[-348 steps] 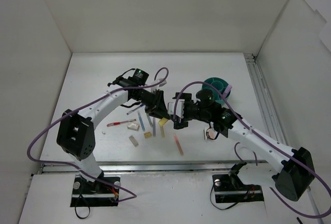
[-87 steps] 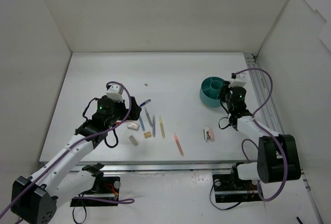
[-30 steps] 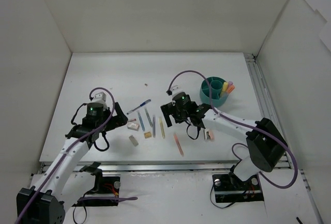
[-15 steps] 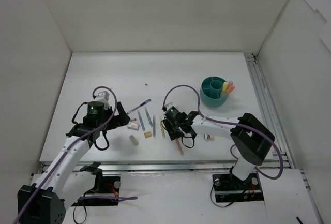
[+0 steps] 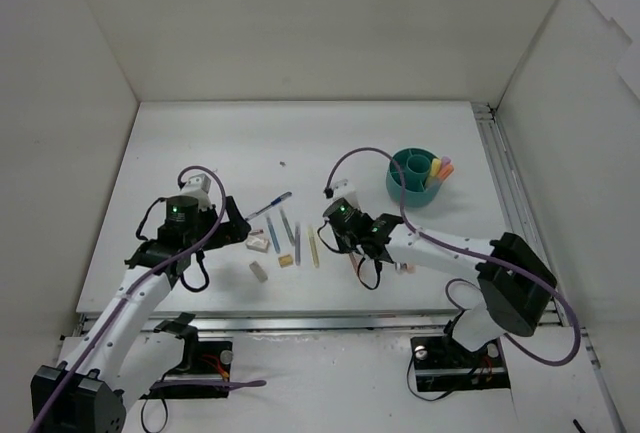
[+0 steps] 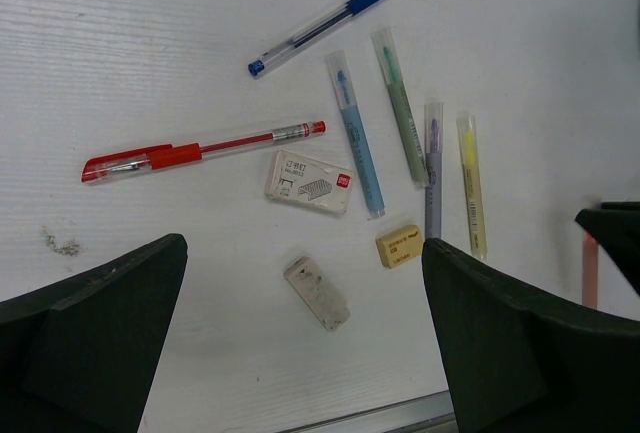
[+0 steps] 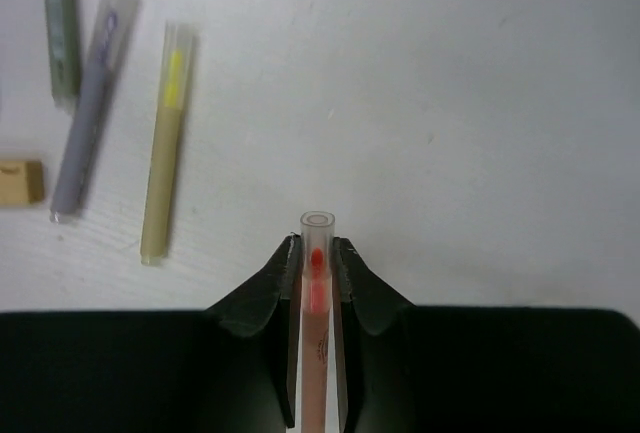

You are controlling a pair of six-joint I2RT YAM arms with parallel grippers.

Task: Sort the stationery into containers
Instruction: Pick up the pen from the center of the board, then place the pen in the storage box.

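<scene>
Stationery lies scattered across the white table (image 5: 200,143) as we look down on two arms at work. The right gripper (image 7: 316,253) is pinched narrow on a red-pink marker (image 7: 316,288). It grips the clear cap, and the cap end pokes out past the fingertips. The marker is off the surface.

To the left of it in the right wrist view lie a yellow marker (image 7: 165,143), a purple marker (image 7: 88,113) and a green marker (image 7: 60,23), roughly parallel. A tan eraser (image 7: 20,181) sits just beside the purple one's near end.

The left gripper (image 6: 303,248) hangs over the main scatter with its jaws spread wide and nothing between them. Beneath it we see a blue pen (image 6: 333,18) lying slantwise at the far side and a red pen (image 6: 200,150) nearer. A small white box (image 6: 310,181) lies just beside the red pen's tip, with a light-blue marker (image 6: 357,133) at the box's other side. A grey-white eraser (image 6: 316,293) lies nearest the camera.

Toward the table's far right stands the teal organiser (image 5: 400,193), well apart from the scatter. Yellow, pink and orange markers (image 5: 437,168) stand in a compartment on its right side. A small white eraser (image 5: 403,267) lies just beside the right arm.
</scene>
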